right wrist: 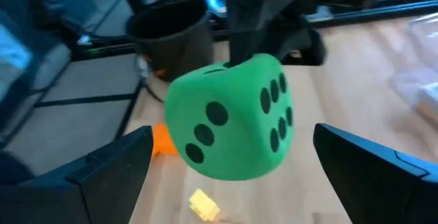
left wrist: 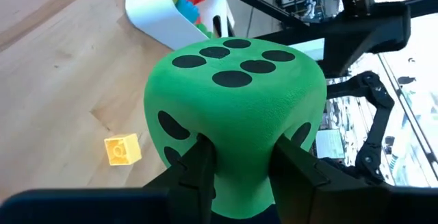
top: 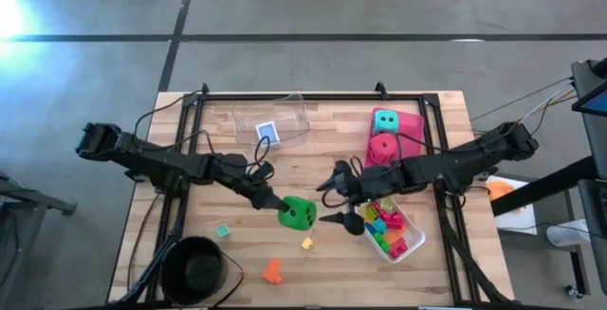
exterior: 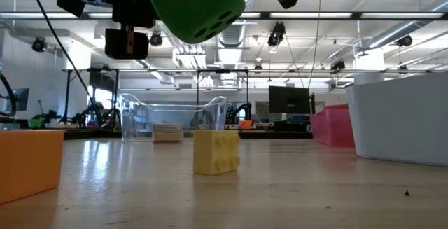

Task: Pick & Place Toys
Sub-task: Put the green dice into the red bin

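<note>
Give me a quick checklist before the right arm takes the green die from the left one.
1. Left gripper shut on the green die: ok, fingers press into it.
2. Die off the table: ok, the low view shows it well above the wood.
3. Right gripper open: ok, jaws spread wide.
4. Die between the right fingers: not ok; in the right wrist view it sits ahead of them, untouched.
5. Yellow brick clear of the handover: ok, on the table below.
6. Pink tray has room: cannot tell.
</note>
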### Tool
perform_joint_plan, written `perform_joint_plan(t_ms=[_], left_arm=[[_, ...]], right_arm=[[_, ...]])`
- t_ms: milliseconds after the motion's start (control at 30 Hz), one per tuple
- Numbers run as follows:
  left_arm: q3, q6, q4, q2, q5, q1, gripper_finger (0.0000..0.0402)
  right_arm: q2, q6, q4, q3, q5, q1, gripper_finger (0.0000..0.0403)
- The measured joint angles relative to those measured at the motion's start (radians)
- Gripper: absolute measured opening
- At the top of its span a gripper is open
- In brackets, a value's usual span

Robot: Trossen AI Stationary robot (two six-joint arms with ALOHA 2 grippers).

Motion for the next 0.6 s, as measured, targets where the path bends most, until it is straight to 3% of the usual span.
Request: perform_joint_plan(t_ms=[100,300,467,600], left_arm=[[0.0,-0.001,0.028,0.0,0.0,0.0,0.0101],[0.0,-0.003,0.04,0.0,0.0,0.0,0.0097],[0.0,-0.007,0.04,0.0,0.0,0.0,0.0095],[0.002,-0.01,0.044,0.0,0.001,0.0,0.0095]], right_arm=[[0.016,0.009,0.0,0.0,-0.069,-0.027,0.0396],[0.036,-0.041,0.076,0.0,-0.085,-0.055,0.0396],[0.068,-0.039,0.106,0.0,-0.185,-0.078,0.0396],[0.095,-0.032,0.126,0.0,-0.192,-0.078,0.0396]])
